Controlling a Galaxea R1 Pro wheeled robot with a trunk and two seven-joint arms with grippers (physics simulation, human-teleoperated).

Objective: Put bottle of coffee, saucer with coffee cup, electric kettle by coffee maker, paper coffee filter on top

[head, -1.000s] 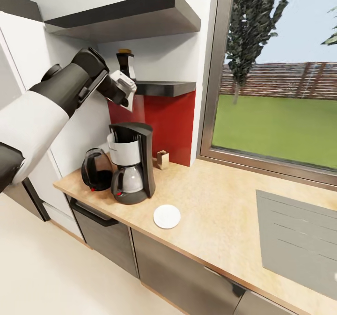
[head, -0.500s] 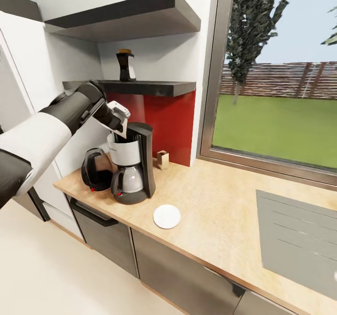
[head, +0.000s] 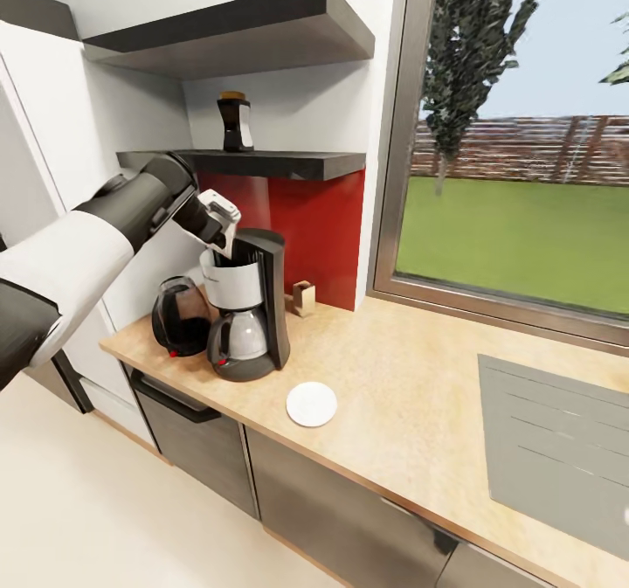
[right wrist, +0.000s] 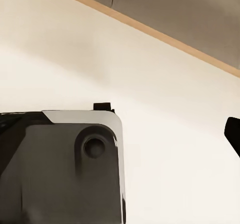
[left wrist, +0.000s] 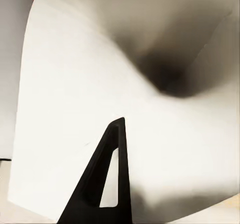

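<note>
The black coffee maker point(head: 262, 308) stands at the counter's left end, a white band around its upper front. My left gripper point(head: 224, 231) sits right on its top rim. In the left wrist view the white paper filter point(left wrist: 75, 84) curves very close around one dark finger point(left wrist: 107, 184). The other finger is hidden behind the paper, so the gripper looks shut on the filter's wall. The dark kettle point(head: 179, 315) stands just left of the maker. A white saucer point(head: 311, 404) lies in front of it. The coffee bottle point(head: 234, 121) stands on the lower shelf. My right gripper point(right wrist: 167, 120) hangs open over the floor.
A small tan object point(head: 302, 298) stands by the red backsplash behind the maker. Two dark shelves point(head: 297, 165) overhang the counter's left end. A grey cooktop point(head: 559, 448) lies at the right. The wooden countertop point(head: 419, 378) runs below the window.
My left arm has dropped from shelf height, beside the bottle, down to the coffee maker's top. Over the last half second it has barely shifted.
</note>
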